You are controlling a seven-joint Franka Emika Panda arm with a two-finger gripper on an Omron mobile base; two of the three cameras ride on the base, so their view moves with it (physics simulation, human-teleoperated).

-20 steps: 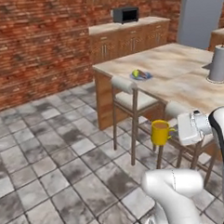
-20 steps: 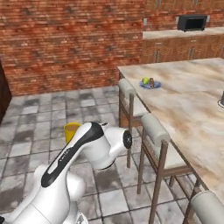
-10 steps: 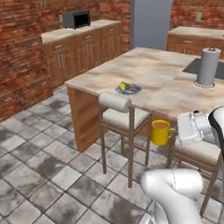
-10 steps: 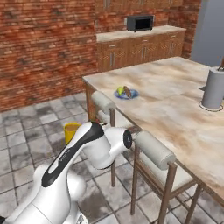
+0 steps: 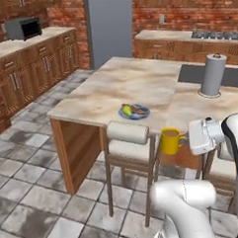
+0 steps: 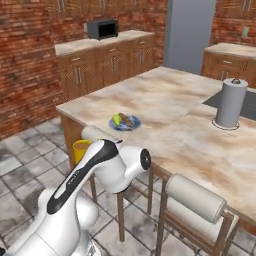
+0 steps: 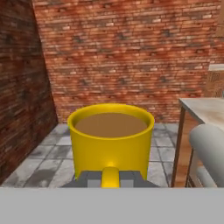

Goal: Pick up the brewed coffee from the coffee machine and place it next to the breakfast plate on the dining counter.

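The brewed coffee (image 7: pixel 110 140), a yellow mug full of brown liquid, hangs in the air with my gripper (image 7: pixel 110 179) shut on its handle. In the left base view the mug (image 5: pixel 170 140) floats beside a stool, just below the near edge of the dining counter (image 5: pixel 139 83), with my gripper (image 5: pixel 185 138) at its right side. From the right base camera the mug (image 6: pixel 79 150) peeks out from behind my arm. The breakfast plate (image 5: pixel 135 110) (image 6: pixel 124 121), with green fruit and brown pieces, lies near the counter's (image 6: pixel 170 100) near edge. The coffee machine is out of view.
Padded stools (image 5: pixel 128 135) (image 6: pixel 196 199) stand along the counter's near side, and one roll-shaped backrest (image 7: pixel 210 140) is close to the mug. A paper towel roll (image 5: pixel 211 75) (image 6: pixel 231 102) stands by the dark sink (image 5: pixel 193 73). A microwave (image 6: pixel 102 29) sits on the far cabinets. Tiled floor lies open to the left.
The whole scene has shifted as the base turned and drove: the island, plate and stools now sit nearer and more central. The mug stays held in the same spot relative to the arm.
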